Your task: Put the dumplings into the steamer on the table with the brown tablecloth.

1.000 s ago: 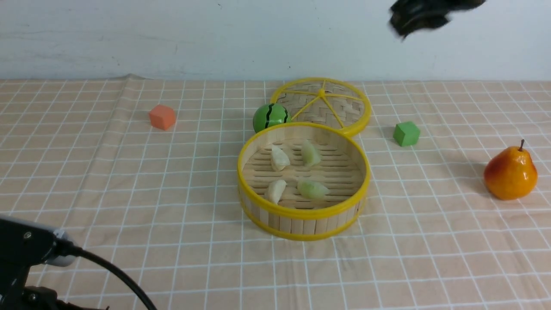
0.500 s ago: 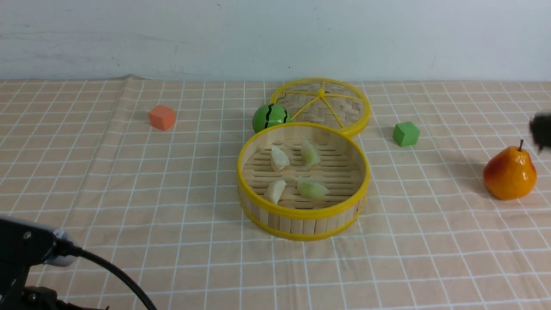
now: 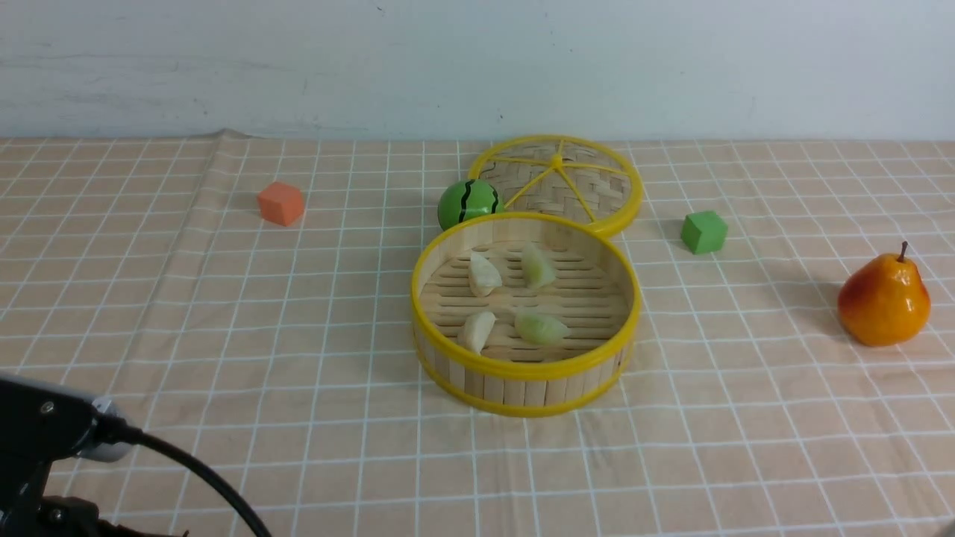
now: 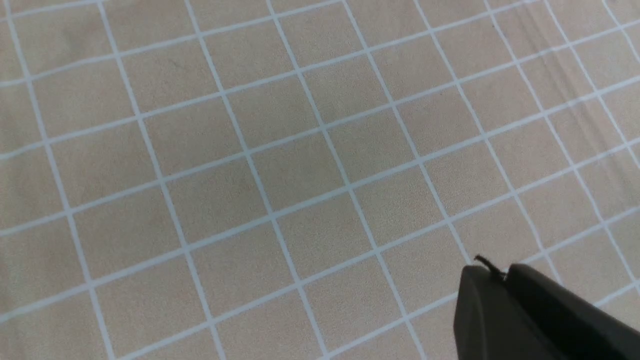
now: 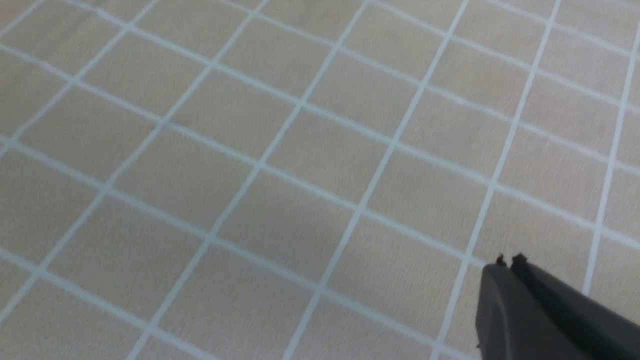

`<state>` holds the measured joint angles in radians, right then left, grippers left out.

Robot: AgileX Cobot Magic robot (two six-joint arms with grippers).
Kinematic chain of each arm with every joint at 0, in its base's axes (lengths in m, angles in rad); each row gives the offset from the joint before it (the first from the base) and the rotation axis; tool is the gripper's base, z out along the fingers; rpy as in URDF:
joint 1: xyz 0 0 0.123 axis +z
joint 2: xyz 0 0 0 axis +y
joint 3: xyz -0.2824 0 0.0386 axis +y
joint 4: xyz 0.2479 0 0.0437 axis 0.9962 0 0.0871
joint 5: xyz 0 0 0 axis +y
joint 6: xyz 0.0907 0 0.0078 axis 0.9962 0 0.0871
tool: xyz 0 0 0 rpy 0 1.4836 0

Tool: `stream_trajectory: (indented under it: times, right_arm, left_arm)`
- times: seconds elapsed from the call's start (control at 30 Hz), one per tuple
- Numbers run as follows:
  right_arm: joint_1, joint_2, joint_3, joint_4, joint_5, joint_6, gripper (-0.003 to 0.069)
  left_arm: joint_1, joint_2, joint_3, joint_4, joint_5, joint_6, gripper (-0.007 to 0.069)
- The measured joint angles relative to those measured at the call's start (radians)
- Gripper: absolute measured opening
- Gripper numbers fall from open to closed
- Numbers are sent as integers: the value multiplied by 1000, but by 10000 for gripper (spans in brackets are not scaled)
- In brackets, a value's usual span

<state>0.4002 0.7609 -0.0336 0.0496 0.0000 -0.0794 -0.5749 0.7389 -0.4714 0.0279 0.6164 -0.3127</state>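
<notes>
The round bamboo steamer (image 3: 526,369) with yellow rims stands at the middle of the brown tablecloth (image 3: 298,313). Inside it lie two cream-white dumplings (image 3: 484,274) (image 3: 477,330) and two pale green dumplings (image 3: 537,266) (image 3: 542,327). In the left wrist view my left gripper (image 4: 492,272) is shut and empty above bare checked cloth. My right gripper (image 5: 509,262) is likewise shut and empty over bare cloth in the right wrist view. In the front view only part of the left arm (image 3: 45,436) shows at the lower left corner; the right arm is out of that view.
The flat woven lid (image 3: 567,183) with yellow spokes lies behind the steamer, a green striped ball (image 3: 468,203) beside it. An orange cube (image 3: 281,203) sits far left, a green cube (image 3: 703,231) right, and a pear (image 3: 884,300) near the right edge.
The right arm has swung from the upper right, down past the pear, and out of the front view. Its jaws have shut. The left arm and the dumplings have not moved.
</notes>
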Motion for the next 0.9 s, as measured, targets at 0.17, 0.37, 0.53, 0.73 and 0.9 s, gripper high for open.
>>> stream_trajectory:
  times: [0.17,0.37,0.53,0.73,0.9]
  right_arm:
    - [-58,-241,56,92,17,18,-8]
    - [-266,-616,57,60,158,18,-2]
    - [-395,-767,57,36,257,18,1]
    - [-413,-770,55,3,356,18,4]
    - [-413,-771,48,-20,391,-15,11]
  left_arm:
    - [0,0,0,0,2,0,48]
    - [0,0,0,0,3,0,55]
    - [0,0,0,0,5,0,57]
    - [0,-2,0,-1,7,0,62]
    - [0,-2,0,-1,8,0,69]
